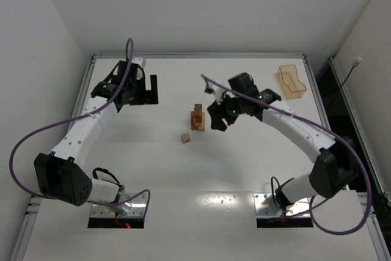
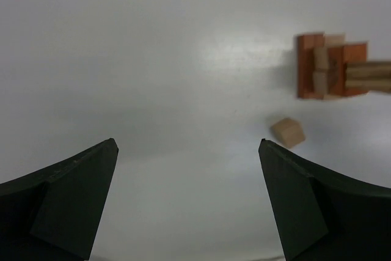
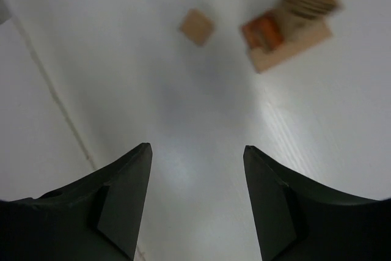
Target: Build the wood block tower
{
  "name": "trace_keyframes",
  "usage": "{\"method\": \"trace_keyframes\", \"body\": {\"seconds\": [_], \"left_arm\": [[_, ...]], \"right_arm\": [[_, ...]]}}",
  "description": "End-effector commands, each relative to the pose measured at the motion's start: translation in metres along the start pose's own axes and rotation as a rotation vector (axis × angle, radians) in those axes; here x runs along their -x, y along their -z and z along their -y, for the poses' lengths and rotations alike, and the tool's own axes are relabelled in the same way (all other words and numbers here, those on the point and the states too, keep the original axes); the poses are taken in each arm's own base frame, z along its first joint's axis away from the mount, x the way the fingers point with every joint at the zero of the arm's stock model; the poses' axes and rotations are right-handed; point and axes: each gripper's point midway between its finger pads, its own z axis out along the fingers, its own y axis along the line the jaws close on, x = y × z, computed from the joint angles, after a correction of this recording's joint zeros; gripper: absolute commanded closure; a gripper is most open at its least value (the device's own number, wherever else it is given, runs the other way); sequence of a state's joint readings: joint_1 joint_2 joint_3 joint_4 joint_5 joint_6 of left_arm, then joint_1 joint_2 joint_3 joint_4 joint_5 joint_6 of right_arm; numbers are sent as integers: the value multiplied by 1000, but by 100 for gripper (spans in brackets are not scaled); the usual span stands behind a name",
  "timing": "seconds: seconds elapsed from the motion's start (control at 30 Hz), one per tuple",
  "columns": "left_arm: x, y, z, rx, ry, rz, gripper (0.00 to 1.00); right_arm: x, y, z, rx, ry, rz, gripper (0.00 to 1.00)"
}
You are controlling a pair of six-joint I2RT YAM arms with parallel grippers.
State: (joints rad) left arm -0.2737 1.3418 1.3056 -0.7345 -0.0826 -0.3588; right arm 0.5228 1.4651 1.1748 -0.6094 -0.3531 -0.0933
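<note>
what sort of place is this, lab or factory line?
Probably a robotics lab bench: white table between plain walls, left arm and right arm bolted at its edge, small tan-and-reddish wooden block tower.

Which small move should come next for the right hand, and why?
Probably shift the right hand toward the loose light tan wooden cube: it lies alone beside the tan-and-orange wooden block tower, and the hand's jaws stand open and empty.

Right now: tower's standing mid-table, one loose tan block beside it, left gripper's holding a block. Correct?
Not quite. The left gripper is open and holds nothing: the left wrist view shows only bare table between its fingers. The rest stands: the wood block tower is up mid-table, with one loose tan block beside it, not touching.
</note>
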Motion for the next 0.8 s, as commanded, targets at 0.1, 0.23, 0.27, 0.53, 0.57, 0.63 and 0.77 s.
{"method": "trace_keyframes", "body": {"seconds": [0.1, 0.23, 0.27, 0.53, 0.57, 0.63, 0.77], "left_arm": [[-33, 3, -8, -180, -129, -107, 0], [-34, 3, 4, -284, -151, -120, 0], [-30, 5, 7, -301, -151, -111, 0], [-17, -8, -9, -309, -82, -125, 0], [-15, -8, -9, -309, -81, -128, 0], [-11, -10, -13, -317, -63, -125, 0], [-7, -14, -16, -328, -47, -123, 0]], "right_arm": [[-26, 10, -111, 396, 526, -49, 34], [-13, 4, -124, 441, 749, -32, 33], [-10, -1, -124, 448, 808, -37, 34], [5, -49, -109, 463, 970, -115, 43], [9, -53, -106, 447, 975, -120, 43], [6, -72, -101, 439, 982, -162, 43], [16, -96, -96, 425, 989, -200, 43]]}}
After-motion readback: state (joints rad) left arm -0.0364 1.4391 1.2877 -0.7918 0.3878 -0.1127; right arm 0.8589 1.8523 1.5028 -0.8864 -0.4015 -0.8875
